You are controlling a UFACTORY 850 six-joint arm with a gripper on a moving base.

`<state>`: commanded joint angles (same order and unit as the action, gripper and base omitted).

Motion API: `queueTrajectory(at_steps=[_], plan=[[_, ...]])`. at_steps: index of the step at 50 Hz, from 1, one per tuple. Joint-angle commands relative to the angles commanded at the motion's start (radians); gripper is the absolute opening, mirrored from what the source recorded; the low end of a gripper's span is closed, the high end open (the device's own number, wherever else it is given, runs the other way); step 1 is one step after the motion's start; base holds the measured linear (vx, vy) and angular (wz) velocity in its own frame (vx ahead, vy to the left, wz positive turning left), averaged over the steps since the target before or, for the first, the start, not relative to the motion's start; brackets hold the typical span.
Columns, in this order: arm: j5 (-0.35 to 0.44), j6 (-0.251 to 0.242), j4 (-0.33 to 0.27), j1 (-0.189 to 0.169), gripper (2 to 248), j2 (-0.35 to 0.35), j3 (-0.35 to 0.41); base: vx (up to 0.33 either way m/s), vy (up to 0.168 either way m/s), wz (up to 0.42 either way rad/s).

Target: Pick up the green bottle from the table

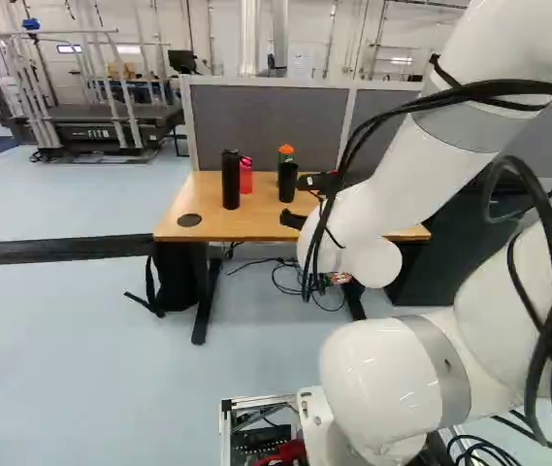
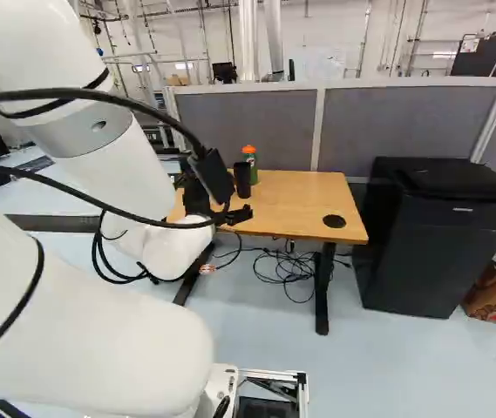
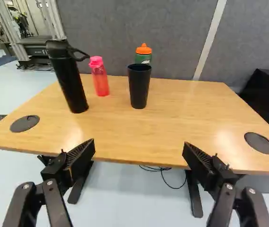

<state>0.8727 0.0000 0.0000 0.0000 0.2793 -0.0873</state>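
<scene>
Pose: while one arm [image 1: 397, 175] slopes forward and down, its tool [image 1: 292, 200] faces the worktop [image 3: 186, 137], two fingers wide apart.
Black bottle [image 3: 69, 80]: one, toward the left edge.
Cup [image 3: 139, 87]: one, black.
Pink bottle [image 3: 99, 78]: one, between them, farther back.
Green bottle [image 3: 143, 58]: one, behind the cup, near the far edge.

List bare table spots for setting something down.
Widest patch: table, from the cup to the grommet on the fridge side. Also the strip between the near edge and the black bottle. Crowded: around the green bottle, with the cup standing right in front of it.
</scene>
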Motion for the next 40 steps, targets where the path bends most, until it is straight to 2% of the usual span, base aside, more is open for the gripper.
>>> queueTrajectory(at_steps=[15,16,40], plan=[[0.000,0.000,0.000,0.000,247,0.000,0.000,0.222,0.095,-0.116],[0.000,0.000,0.000,0.006,247,-0.026,-0.022,0.183,0.074,-0.031],[0.000,0.000,0.000,0.030,247,-0.145,-0.128,0.027,0.010,-0.001]])
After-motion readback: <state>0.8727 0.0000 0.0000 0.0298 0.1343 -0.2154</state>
